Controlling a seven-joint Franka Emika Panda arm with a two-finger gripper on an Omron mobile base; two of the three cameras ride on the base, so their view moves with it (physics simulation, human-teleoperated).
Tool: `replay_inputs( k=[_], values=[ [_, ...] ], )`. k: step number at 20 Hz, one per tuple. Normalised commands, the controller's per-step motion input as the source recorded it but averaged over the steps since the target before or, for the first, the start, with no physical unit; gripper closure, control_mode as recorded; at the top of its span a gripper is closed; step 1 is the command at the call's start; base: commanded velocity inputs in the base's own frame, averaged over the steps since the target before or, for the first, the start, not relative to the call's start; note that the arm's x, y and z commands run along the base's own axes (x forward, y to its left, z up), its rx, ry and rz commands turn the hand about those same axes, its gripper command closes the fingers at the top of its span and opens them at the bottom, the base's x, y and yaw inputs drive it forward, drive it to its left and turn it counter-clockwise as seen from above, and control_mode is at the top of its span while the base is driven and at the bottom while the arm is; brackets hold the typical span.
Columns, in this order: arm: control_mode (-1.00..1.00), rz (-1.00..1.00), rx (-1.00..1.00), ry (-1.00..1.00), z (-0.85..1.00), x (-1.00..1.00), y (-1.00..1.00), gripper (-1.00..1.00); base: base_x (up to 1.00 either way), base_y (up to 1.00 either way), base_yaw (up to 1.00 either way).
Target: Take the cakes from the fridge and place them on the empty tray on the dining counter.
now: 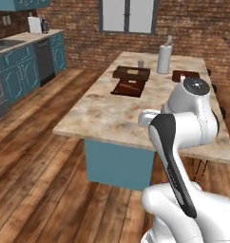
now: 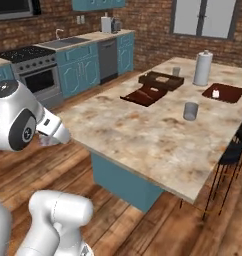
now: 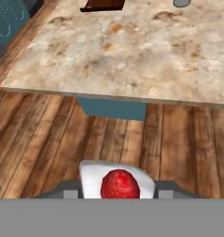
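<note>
While the hand [image 3: 118,192] is clamped on a cake [image 3: 117,181] off the desk's [image 2: 143,135] near edge, the empty tray [image 2: 224,93] lies toward the middle.

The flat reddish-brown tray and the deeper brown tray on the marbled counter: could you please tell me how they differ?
The flat dark reddish-brown tray has a low rim; the deeper brown tray has taller walls. The flat tray carries a small white piece; the deeper tray holds a tan bread slice. The flat tray lies right of the white paper-towel roll, the deeper tray left. Both are rectangular and rest on the marbled counter.
</note>
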Motion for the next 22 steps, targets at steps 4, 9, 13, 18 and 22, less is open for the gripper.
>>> replay_inputs(
  k=[4,9,13,18,22],
  values=[
    [1.0,0.0,0.0,0.0,0.0,0.0,0.0,1.0,0.0,-1.0,-0.25],
    [1.0,0.0,0.0,0.0,0.0,0.0,0.0,1.0,0.0,-1.0,-0.23],
    [1.0,0.0,0.0,0.0,0.0,0.0,0.0,1.0,0.0,-1.0,-0.22],
    [1.0,0.0,0.0,0.0,0.0,0.0,0.0,1.0,0.2,-1.0,-0.13],
    [1.0,0.0,0.0,0.0,0.0,0.0,0.0,1.0,0.57,-1.0,0.01]
  ],
)
